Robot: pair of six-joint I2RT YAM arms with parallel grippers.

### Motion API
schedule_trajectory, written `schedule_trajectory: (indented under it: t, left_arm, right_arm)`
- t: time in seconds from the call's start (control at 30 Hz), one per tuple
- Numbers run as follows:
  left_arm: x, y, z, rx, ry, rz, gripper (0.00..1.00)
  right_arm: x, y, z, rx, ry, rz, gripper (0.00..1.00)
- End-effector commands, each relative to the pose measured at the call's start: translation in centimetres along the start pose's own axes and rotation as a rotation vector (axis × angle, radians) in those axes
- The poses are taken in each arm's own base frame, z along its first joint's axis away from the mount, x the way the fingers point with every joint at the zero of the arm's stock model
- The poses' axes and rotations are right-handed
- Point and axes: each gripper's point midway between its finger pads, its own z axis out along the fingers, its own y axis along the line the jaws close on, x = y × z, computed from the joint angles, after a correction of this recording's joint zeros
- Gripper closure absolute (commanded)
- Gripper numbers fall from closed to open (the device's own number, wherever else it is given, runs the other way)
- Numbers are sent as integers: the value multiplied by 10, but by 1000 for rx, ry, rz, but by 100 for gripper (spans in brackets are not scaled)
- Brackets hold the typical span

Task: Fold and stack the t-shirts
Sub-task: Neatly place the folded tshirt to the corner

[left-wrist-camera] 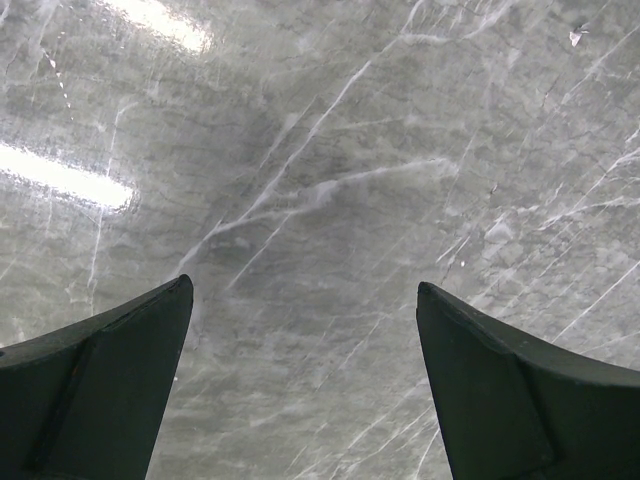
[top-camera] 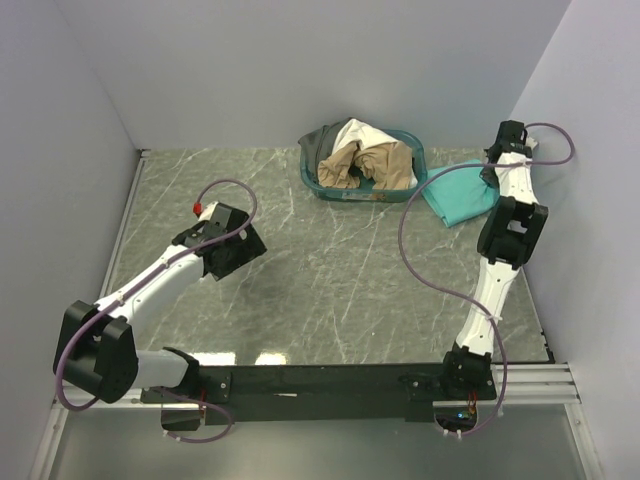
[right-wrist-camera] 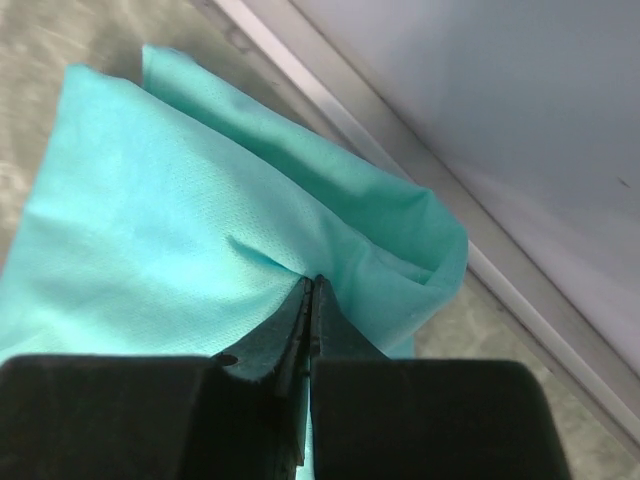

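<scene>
Left fingers (top-camera: 240, 252) hang above the table (top-camera: 330, 290) in the overhead view, and right fingers (top-camera: 490, 172) reach the teal t-shirt (top-camera: 458, 197) lying far right, just beside the basket (top-camera: 322, 186) holding tan, cream and dark grey t-shirts (top-camera: 372, 165). Left wrist view: those fingers spread wide over bare marble. Right wrist view: fingers pressed together, pinching a fold of teal cloth.

Two white arms (top-camera: 150, 285) with black joints, looping purple cables (top-camera: 403, 235), dark tapered jaws.
</scene>
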Motion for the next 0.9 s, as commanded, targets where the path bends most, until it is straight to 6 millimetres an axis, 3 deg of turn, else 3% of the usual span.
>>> schedule_trajectory:
  t: [0.0,0.2,0.33,0.37,0.63,0.77,0.87]
  left_arm:
    - [-15,-11,-14,27,-43,-26,1]
    - [-15,-9,-17,23,-46,-40,1]
    - [-18,-5,-22,19,-61,-48,1]
    - [-18,-5,-24,18,-63,-48,1]
    - [-20,-3,-31,30,-82,-55,1]
    - [-18,-2,-32,40,-81,-55,1]
    - [-18,-1,-32,34,-82,-55,0]
  right_arm:
    - [-23,13,-8,-60,-41,57,100]
    - [-29,18,-6,-71,-42,125,100]
    - [-17,6,-3,-38,-7,165,100]
    - [-3,0,1,-15,25,161,100]
    - [14,-30,-9,99,55,154,98]
    - [17,-29,-12,80,68,145,89]
    - [3,-21,-21,35,35,144,78]
